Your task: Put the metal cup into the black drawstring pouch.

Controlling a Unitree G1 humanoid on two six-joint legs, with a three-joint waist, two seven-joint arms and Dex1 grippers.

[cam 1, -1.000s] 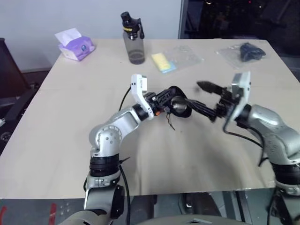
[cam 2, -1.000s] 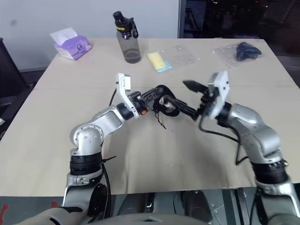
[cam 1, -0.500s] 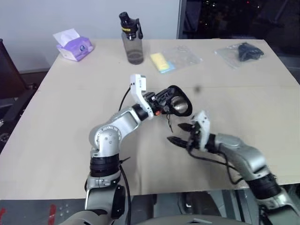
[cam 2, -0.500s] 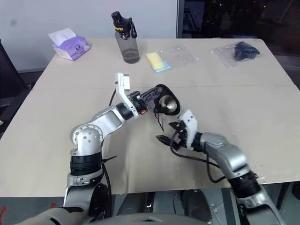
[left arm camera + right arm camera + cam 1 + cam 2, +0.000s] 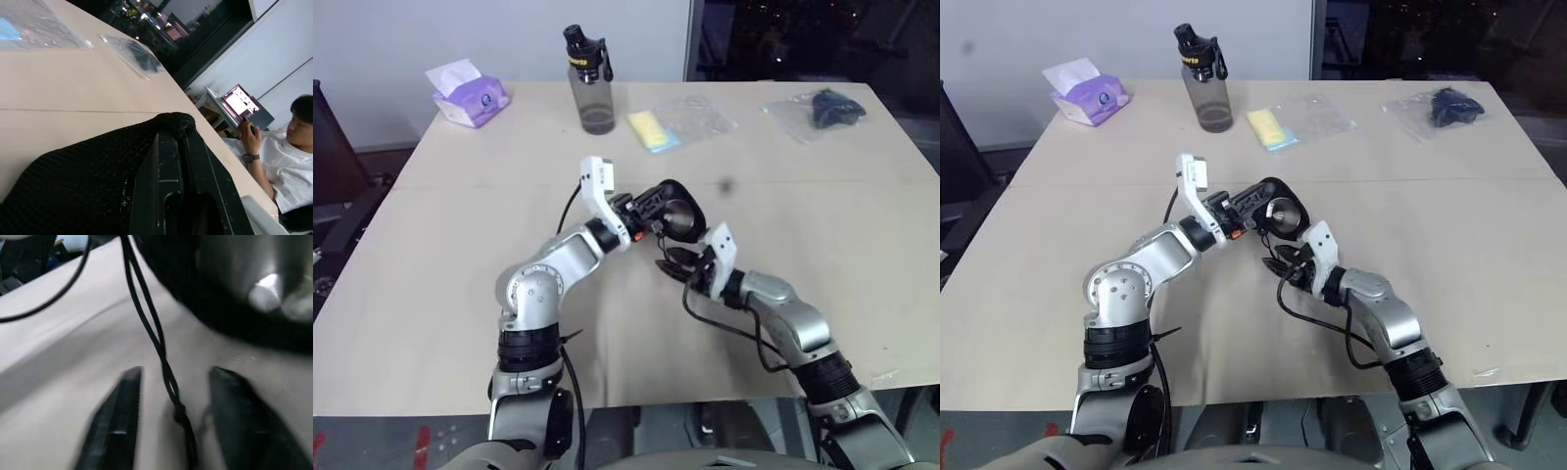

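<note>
The left gripper point(image 5: 651, 208) is pressed together on the rim of the black drawstring pouch point(image 5: 675, 210), holding it raised above the centre of the table point(image 5: 431, 284). The metal cup point(image 5: 682, 221) already sits inside the pouch mouth, its shiny wall visible through the opening. The right gripper point(image 5: 674, 260) sits just below the pouch, at 6 o'clock from it, with its fingers spread on either side of the hanging cord point(image 5: 156, 340), not yet pinching it. Handling judgement: the pouch is soft mesh fabric and will sag around the cup; the cup is rigid, smooth and probably slippery, so it is best kept supported by the fabric. The cord is thin and limp; take hold near its knot, where it is thickest. The right wrist view shows the twisted cord and knot between the fingers point(image 5: 115, 423), detail too small to make out in the head views. The left wrist view shows the pouch weave and a seated person point(image 5: 288, 161) beyond the table edge.
</note>
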